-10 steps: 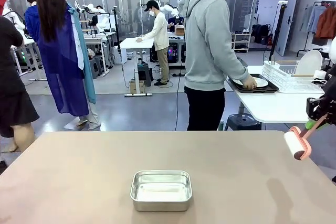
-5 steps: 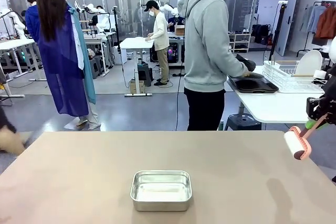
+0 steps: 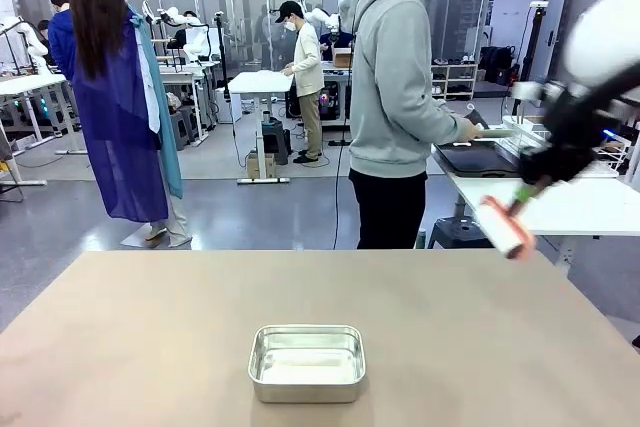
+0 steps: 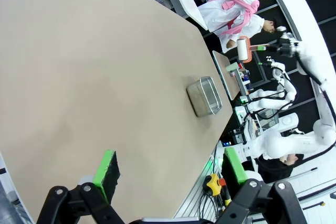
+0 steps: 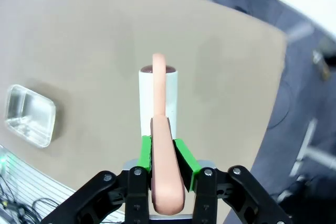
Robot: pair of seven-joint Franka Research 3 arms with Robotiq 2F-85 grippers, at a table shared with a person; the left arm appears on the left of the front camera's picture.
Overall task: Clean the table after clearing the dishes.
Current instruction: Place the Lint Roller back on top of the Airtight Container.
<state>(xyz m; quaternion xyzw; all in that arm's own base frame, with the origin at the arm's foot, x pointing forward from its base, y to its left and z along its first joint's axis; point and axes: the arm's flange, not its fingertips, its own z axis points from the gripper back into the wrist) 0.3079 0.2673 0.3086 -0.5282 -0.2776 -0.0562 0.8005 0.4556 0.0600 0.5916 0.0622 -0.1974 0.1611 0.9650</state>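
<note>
The taupe table (image 3: 150,327) stretches across the front view, with a small steel tin (image 3: 306,361) near its front edge. Above the table's far right corner my right gripper (image 3: 533,185) is shut on the pink handle of a lint roller (image 3: 505,227), whose white roll points down and left. The right wrist view looks down on the roller (image 5: 159,95) in my right gripper (image 5: 164,162), above the table (image 5: 89,40). My left gripper (image 4: 170,169) stands open over the table (image 4: 79,77), nothing between its pads. Of the dishes I make out a dark tray (image 3: 478,160) on the white side table.
A person in a grey hoodie (image 3: 395,87) stands beyond the far edge, hands at the white side table (image 3: 560,209) with its wire rack (image 3: 520,129). The tin (image 5: 30,115) lies left of the roller; it (image 4: 205,95) also sits near the table's edge.
My right arm has risen and swung left with the roller, from the right edge to above the table's far right corner. The person's hands shifted at the tray. The left gripper stays open.
</note>
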